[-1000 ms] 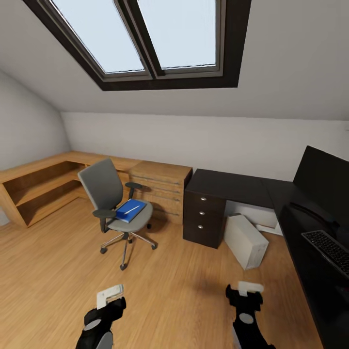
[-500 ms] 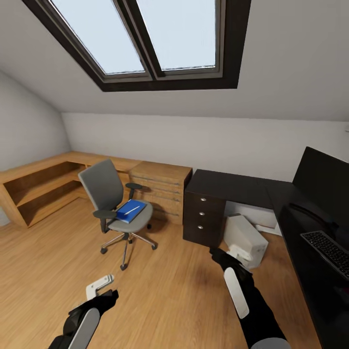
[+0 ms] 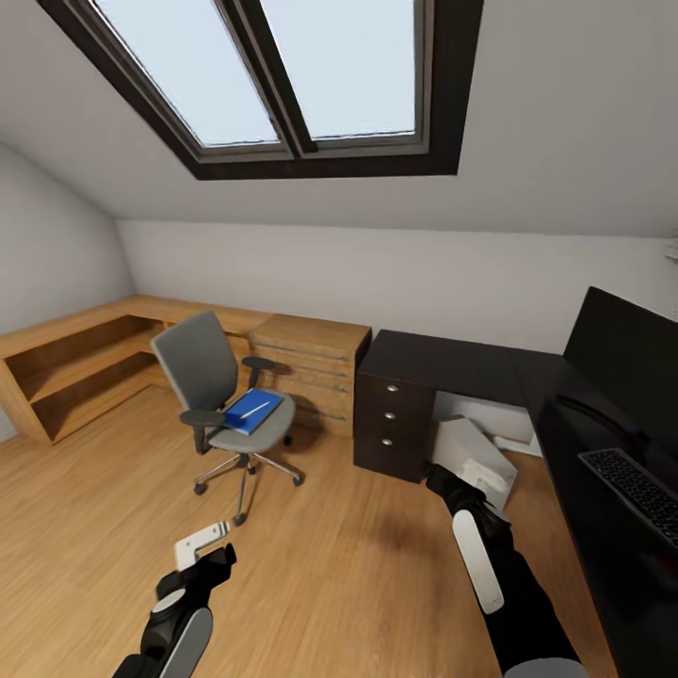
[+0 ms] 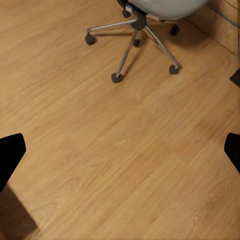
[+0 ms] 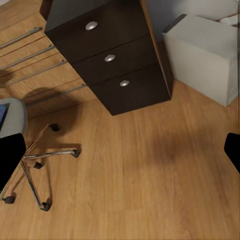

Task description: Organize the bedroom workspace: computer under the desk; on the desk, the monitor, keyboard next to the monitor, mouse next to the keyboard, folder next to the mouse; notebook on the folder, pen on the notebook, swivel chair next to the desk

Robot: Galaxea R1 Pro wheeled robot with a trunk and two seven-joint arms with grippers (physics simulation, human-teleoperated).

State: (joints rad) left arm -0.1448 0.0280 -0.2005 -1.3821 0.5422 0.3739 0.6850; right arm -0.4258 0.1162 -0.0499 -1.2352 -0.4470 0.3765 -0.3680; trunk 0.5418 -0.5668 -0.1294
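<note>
No text, label, brand, number or sign can be read on anything in these views. The flat bright-blue folder (image 3: 249,409) on the grey chair seat shows a plain cover, the black flat screen (image 3: 629,362) at the desk's right end is dark and blank, the key markings of the dark-keyed keyboard (image 3: 637,488) are too small to make out, and the light-grey box-shaped tower case (image 5: 206,54) bears no marking.

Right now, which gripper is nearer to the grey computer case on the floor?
The right. The right gripper reaches forward almost to the computer case beside the desk drawers. The left gripper hangs low over bare floor, nearer the chair.
</note>
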